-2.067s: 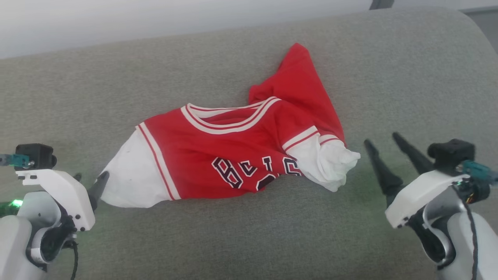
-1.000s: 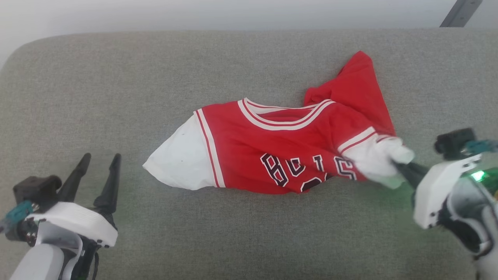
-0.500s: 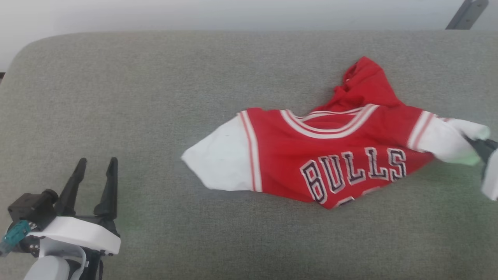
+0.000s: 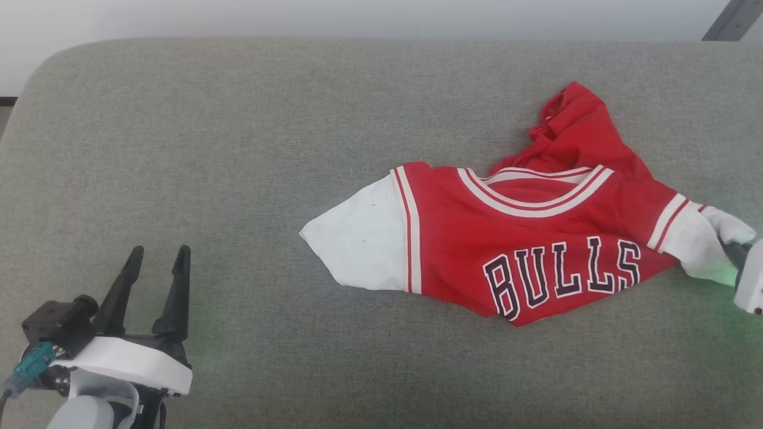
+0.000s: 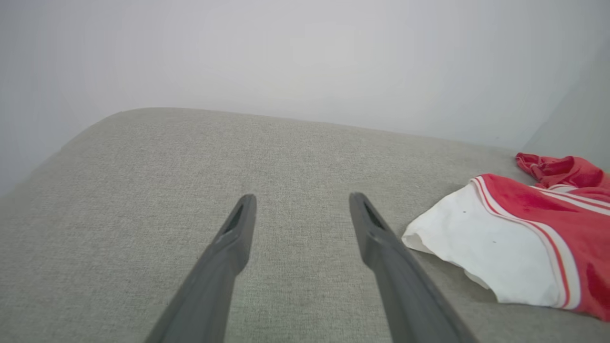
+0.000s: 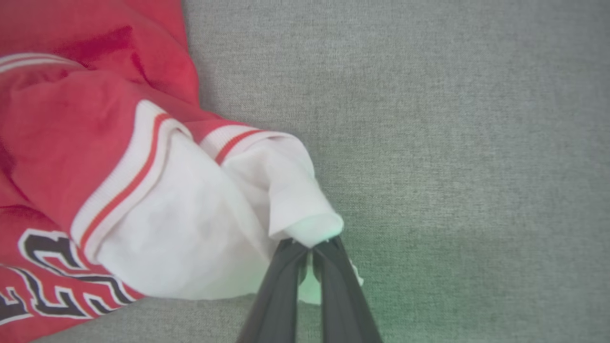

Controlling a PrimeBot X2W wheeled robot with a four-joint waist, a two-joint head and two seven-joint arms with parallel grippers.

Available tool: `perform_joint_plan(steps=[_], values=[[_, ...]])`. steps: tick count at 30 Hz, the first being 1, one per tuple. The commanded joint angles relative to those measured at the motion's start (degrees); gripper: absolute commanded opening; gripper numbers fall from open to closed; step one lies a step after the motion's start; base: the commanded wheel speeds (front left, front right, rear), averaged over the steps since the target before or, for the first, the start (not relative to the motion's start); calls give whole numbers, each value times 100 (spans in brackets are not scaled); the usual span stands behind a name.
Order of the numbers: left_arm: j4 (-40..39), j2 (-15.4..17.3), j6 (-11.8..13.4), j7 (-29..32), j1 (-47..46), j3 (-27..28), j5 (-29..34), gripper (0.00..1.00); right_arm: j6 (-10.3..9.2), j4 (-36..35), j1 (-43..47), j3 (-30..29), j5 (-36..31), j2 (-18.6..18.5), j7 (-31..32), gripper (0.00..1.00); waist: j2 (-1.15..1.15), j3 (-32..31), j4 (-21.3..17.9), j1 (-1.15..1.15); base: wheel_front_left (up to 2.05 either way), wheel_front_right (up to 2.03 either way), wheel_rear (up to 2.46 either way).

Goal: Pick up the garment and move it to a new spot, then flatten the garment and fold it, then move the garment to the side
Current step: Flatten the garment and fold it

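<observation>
Garment (image 4: 536, 238) laid along the 9-to-3 axis — right gripper (image 6: 310, 247) clamped on its 3 o'clock sleeve (image 6: 200, 228); left gripper (image 4: 156, 286) splayed, empty, well apart toward 8 o'clock.

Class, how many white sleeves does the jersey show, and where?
2. One sleeve lies loose on the left of the garment; the other, on the right, is pinched in the right gripper.

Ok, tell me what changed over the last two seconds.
The right gripper closed on the white sleeve of the shirt and dragged it to the robot's right, pulling the chest lettering flat. The left gripper backed away from the other sleeve. Unchanged: left gripper open, shirt lying rumpled on the grey cushion.
</observation>
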Motion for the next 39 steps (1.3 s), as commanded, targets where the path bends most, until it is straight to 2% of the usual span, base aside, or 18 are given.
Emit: perform_joint_plan(steps=[1,9,14,19,28,33,39], values=[[11,8,-36,-46,-69,24,69,100,-2,75,-122,76,57,21,-73,100,0,-6,-27,0,0,0,0],[-21,139,-91,43,-101,-2,108,100,-2,-21,-206,288,156,-144,-334,100,0,-107,-203,0,0,0,0],[-131,257,-133,345,-166,-73,8,100,-2,-453,-24,273,173,-160,-763,100,0,-197,-382,0,0,0,0],[-211,383,-205,817,-261,-155,-175,100,-2,-992,188,119,-59,15,-1393,100,0,-239,-608,0,0,0,0],[-204,672,-291,2239,-812,-429,-578,100,-3,-1762,533,-375,-690,711,-2388,100,0,-184,-1094,0,0,0,0],[-23,831,-261,3200,-1226,-595,-788,100,-2,-2026,659,-514,-925,1097,-2391,100,0,-78,-1372,0,0,0,0],[375,892,-17,4336,-1653,-782,-1037,100,-2,-2249,689,-557,-1008,1271,-2307,100,0,87,-1657,0,0,0,0]])
